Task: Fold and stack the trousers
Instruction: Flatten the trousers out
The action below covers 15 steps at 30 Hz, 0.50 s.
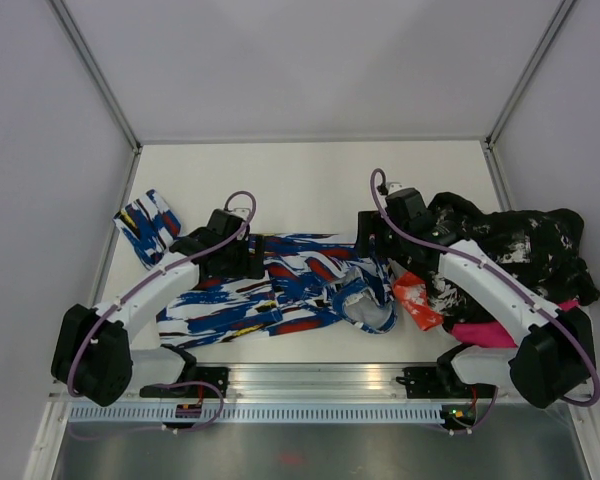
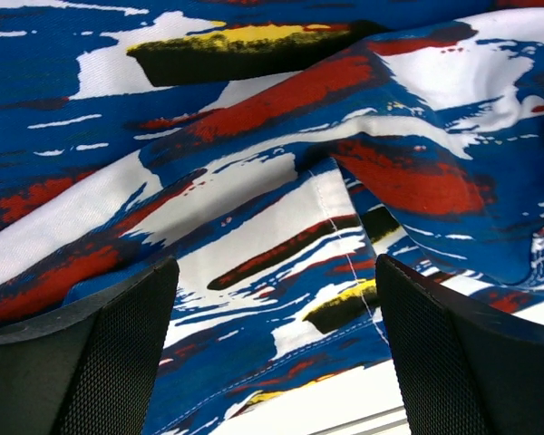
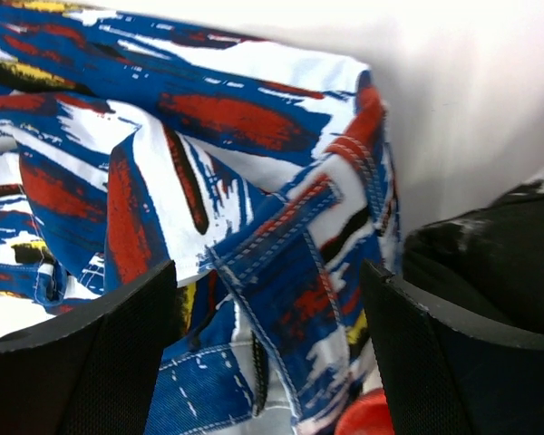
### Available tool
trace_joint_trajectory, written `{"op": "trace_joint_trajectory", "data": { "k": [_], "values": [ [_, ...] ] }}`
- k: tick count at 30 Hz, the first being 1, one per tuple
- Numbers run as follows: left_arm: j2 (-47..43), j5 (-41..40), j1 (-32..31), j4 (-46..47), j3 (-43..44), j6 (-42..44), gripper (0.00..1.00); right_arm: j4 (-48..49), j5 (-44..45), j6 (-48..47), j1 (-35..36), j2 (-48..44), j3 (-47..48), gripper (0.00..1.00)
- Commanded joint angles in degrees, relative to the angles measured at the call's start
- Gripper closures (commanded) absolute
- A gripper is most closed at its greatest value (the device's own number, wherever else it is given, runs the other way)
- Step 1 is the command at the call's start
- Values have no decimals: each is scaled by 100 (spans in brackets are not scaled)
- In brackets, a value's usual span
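Note:
The trousers (image 1: 280, 285) lie crumpled across the table's middle, royal blue with white, red, black and yellow splashes. One leg end (image 1: 150, 228) reaches up at the far left; the waist (image 1: 370, 300) is bunched at the right. My left gripper (image 1: 252, 258) is open, low over the leg fabric (image 2: 281, 199) with its fingers (image 2: 91, 362) either side of a seam. My right gripper (image 1: 372, 240) is open over the waistband (image 3: 290, 272), its fingers (image 3: 100, 362) straddling a belt loop.
A pile of black clothing (image 1: 510, 250) lies at the right, touching my right arm, with red-orange (image 1: 415, 300) and pink (image 1: 475, 333) pieces beneath it. White walls close in the table on three sides. The black cloth (image 3: 490, 263) also shows beside my right finger.

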Motion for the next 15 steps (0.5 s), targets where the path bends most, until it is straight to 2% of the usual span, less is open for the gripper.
{"op": "trace_joint_trajectory", "data": {
  "k": [1, 7, 8, 10, 11, 13, 14, 15],
  "values": [
    [129, -413, -52, 40, 127, -253, 7, 210, 86, 112, 236, 184, 7, 13],
    [418, -843, -481, 136, 153, -261, 8, 245, 648, 200, 272, 650, 16, 30],
    [498, -897, -561, 154, 171, -305, 8, 280, 675, 165, 264, 755, 16, 41],
    [760, -1133, -850, 215, 223, -393, 8, 333, 762, 130, 264, 826, 24, 54],
    [867, -1213, -939, 241, 241, -489, 8, 351, 833, 129, 272, 861, 33, 68],
    [1034, -1415, -1115, 364, 224, -604, 9, 334, 1025, 86, 272, 887, 77, 81],
    [1174, -1486, -1133, 382, 189, -743, 13, 333, 1070, 59, 272, 896, 121, 94],
    [1245, -1556, -1151, 382, 171, -806, 15, 325, 1097, -2, 272, 888, 156, 99]
  ]
}}
